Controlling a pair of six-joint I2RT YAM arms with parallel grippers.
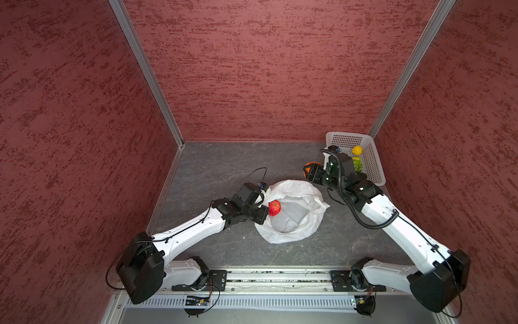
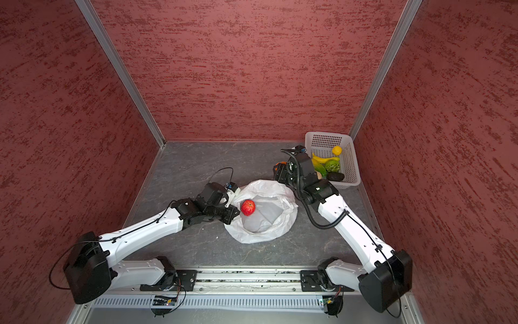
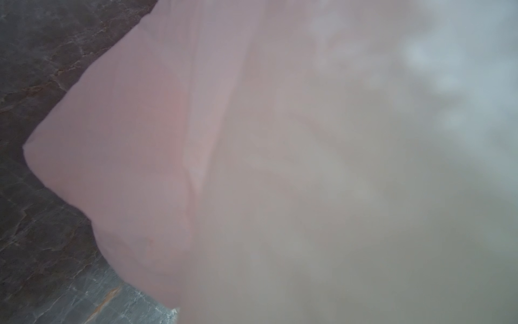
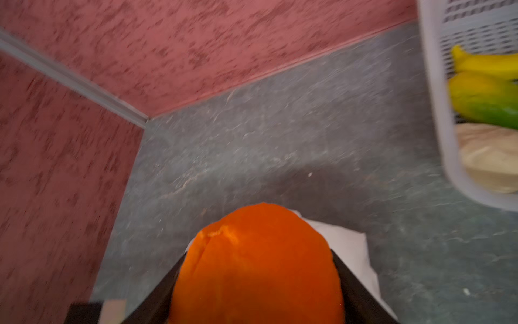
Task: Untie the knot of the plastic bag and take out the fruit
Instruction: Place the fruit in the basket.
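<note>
The grey desk point(image 1: 224, 168) carries everything. The left arm stretches low from its near-left base, forward and inward. Its tool point(image 1: 263, 217) is pressed together on the left rim of the plastic bag point(image 1: 294, 221), and plastic drapes close over the left wrist camera. The right arm rises from the near-right base, and its wrist bends leftward beside the white basket point(image 2: 325, 140) in the far-right corner. Its tool point(image 4: 258, 252) pinches the orange point(image 4: 252, 280) between dark fingers, just left of the basket's wall and beyond the bag's far rim. The bag lies mid-desk, roughly round, with its mouth gaping upward. The red apple point(image 1: 274, 207) sits inside the bag at the left rim, just beside the left tool. The basket holds the banana point(image 2: 319, 160), the mango point(image 4: 487, 101), the pale beige fruit point(image 4: 487, 157), the bumpy green fruit point(image 2: 332, 165) and the lemon point(image 1: 357, 150).
</note>
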